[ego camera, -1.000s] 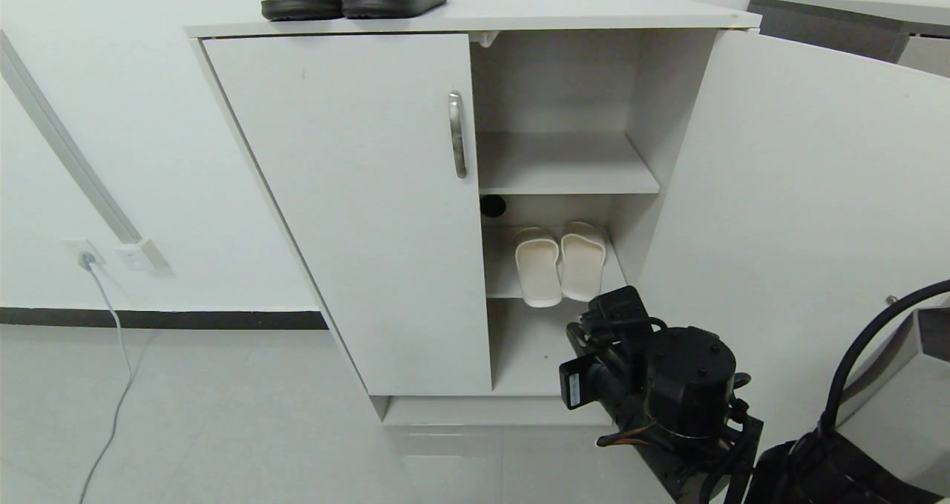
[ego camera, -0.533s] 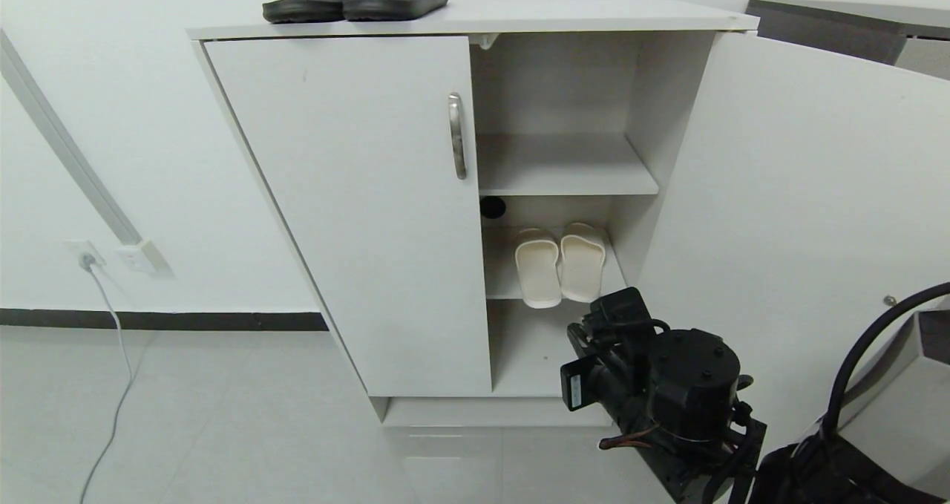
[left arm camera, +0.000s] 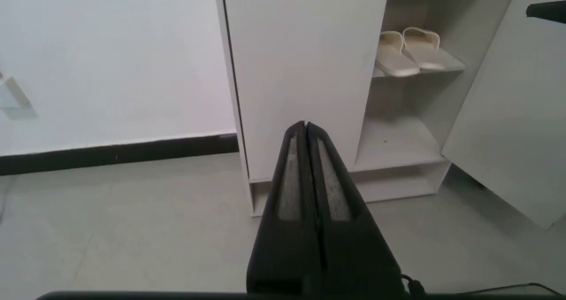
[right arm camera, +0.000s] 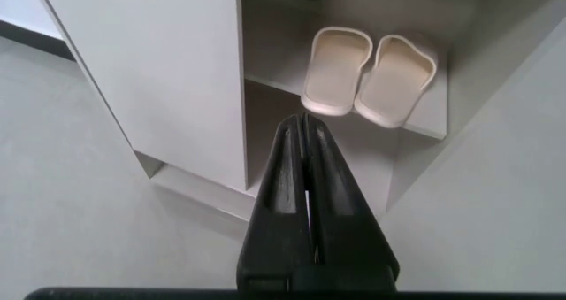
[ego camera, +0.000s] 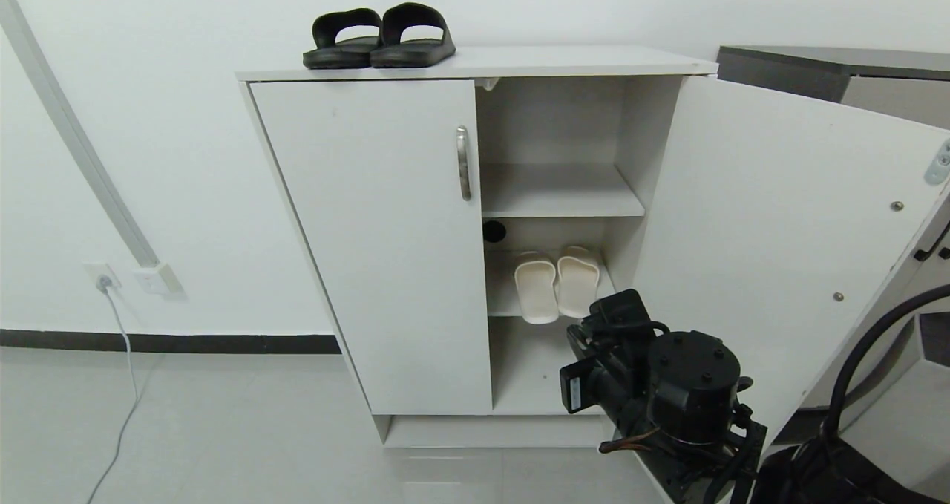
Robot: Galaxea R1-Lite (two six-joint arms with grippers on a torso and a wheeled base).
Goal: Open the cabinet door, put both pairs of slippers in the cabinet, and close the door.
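A pair of black slippers (ego camera: 378,38) is set side by side on the top of the cabinet (ego camera: 579,60), above its closed door. Inside the cabinet, a pair of white slippers (ego camera: 557,287) is laid side by side on the middle shelf (ego camera: 499,296), and the cabinet itself is stood on the tiled floor (ego camera: 223,430)

Bright, even light fills the scene. The wall (ego camera: 148,155) behind the cabinet (ego camera: 475,60) and the cabinet's closed door (ego camera: 386,252) are almost free of shadow. Inside the cabinet the light drops to grey, darkest under the shelves (ego camera: 560,192) and at the back, yet the white slippers (ego camera: 557,285) are plainly lit. The black slippers (ego camera: 378,40) on top cast only a thin shadow. The glossy floor (ego camera: 223,430) in front of the cabinet carries a pale reflection of its base. In the head view the cabinet's sides splay outward and the open door (ego camera: 772,252) on its right looks stretched.
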